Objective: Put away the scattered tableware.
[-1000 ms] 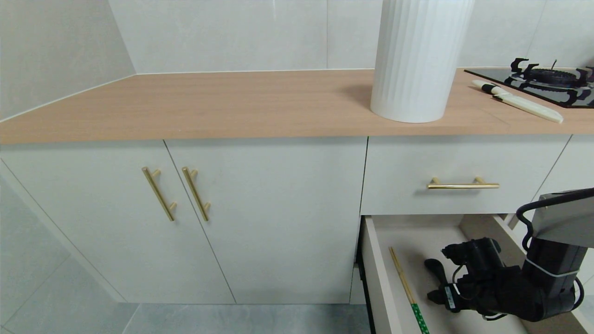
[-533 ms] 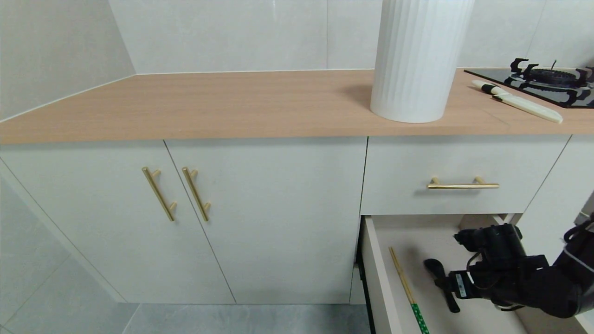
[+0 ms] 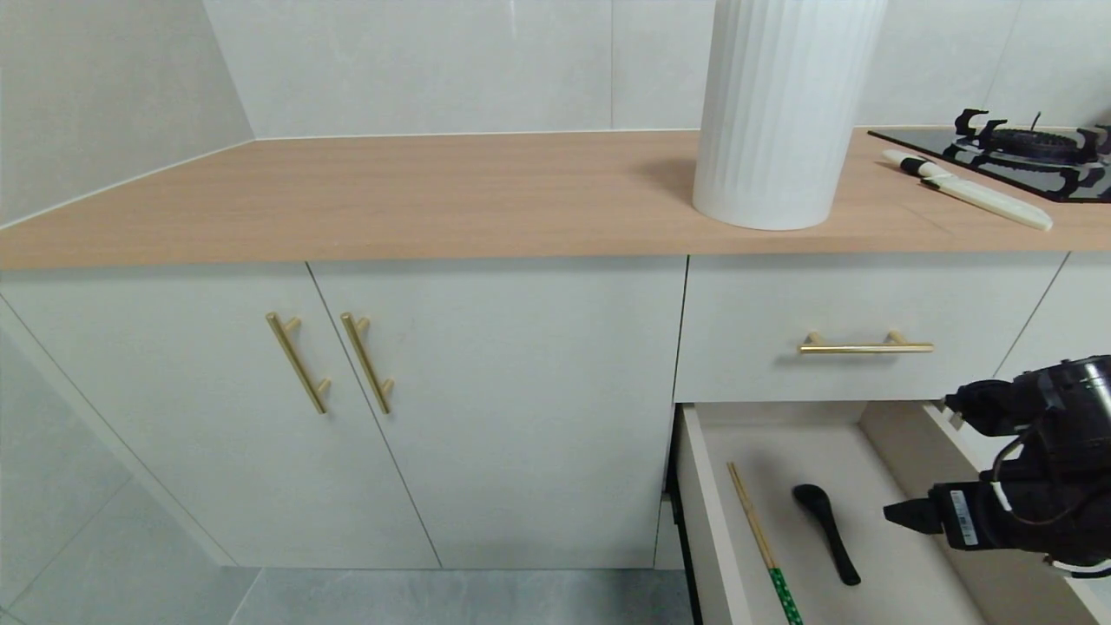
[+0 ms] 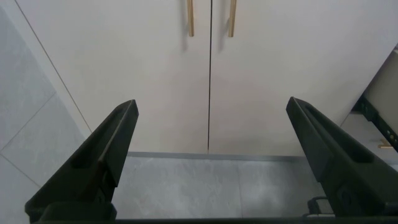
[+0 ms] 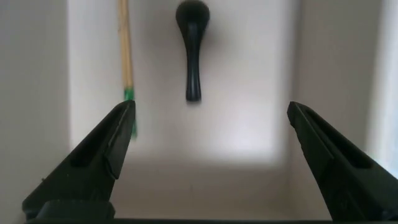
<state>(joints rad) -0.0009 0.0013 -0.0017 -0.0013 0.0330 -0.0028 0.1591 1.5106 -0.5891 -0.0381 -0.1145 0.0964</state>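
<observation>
Spoon [image 3: 825, 529], black and lying flat, sits on the bottom of the open drawer [image 3: 707, 512], below the right gripper [image 3: 922, 458] and off to its left, not touching it. Chopsticks [image 3: 759, 538] with green ends lie farther from that gripper, beyond the spoon and close along the drawer's left wall. The two pieces run roughly parallel with a gap between them. The right gripper hangs over the drawer's right side with its fingers spread wide and nothing between them. In its wrist view the spoon lies ahead of the gap between the fingers, bowl end away.

The left gripper [image 4: 211, 106] is also spread wide and holds nothing. Ahead of it are two closed cabinet doors with gold handles [image 4: 190, 17], and grey floor [image 4: 205, 186] is below it.

Up on the desk [image 3: 434, 191], above and behind the right gripper, stands a white ribbed vase [image 3: 781, 113]. A cream knife [image 3: 968, 191] lies near it, beside a black stove [image 3: 1033, 152].
</observation>
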